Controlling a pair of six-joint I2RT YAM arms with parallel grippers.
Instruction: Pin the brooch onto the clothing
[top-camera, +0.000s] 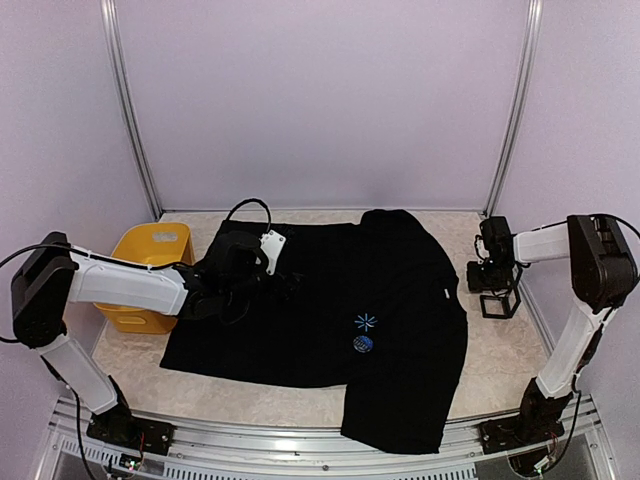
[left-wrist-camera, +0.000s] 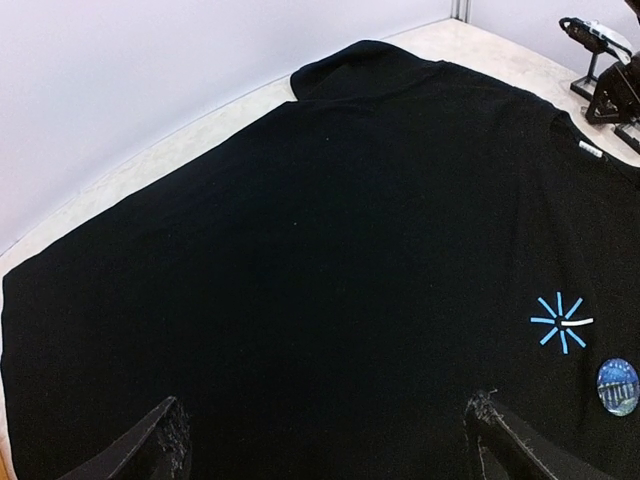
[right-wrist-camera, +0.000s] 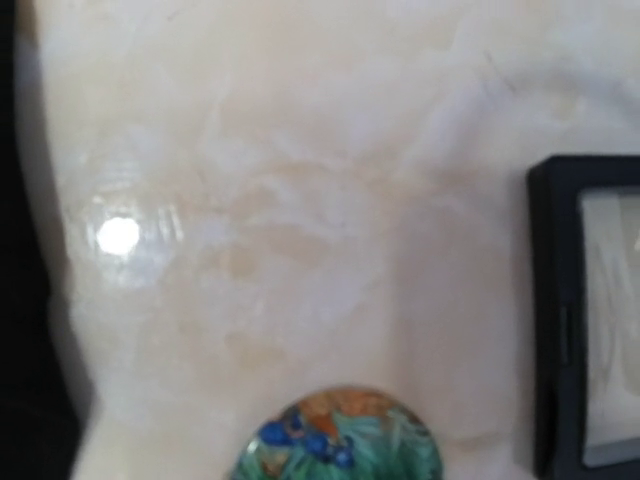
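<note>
The black T-shirt (top-camera: 330, 290) lies spread flat on the table, with a light-blue starburst (top-camera: 365, 322) on the chest. A round dark-blue brooch (top-camera: 363, 344) sits on the shirt just below the starburst; it also shows in the left wrist view (left-wrist-camera: 617, 385). My left gripper (top-camera: 280, 283) is open and empty, well above the shirt's (left-wrist-camera: 330, 250) left part, with one fingertip (left-wrist-camera: 505, 440) at each side. My right gripper (top-camera: 487, 275) hovers over bare table right of the shirt. In the right wrist view a second round green, blue and orange brooch (right-wrist-camera: 340, 440) shows partly at the bottom edge.
A yellow bin (top-camera: 150, 260) stands at the left, behind my left arm. A small black open frame box (top-camera: 500, 300) stands on the table under my right gripper, and shows at the right edge of the right wrist view (right-wrist-camera: 590, 310). Walls close the back and sides.
</note>
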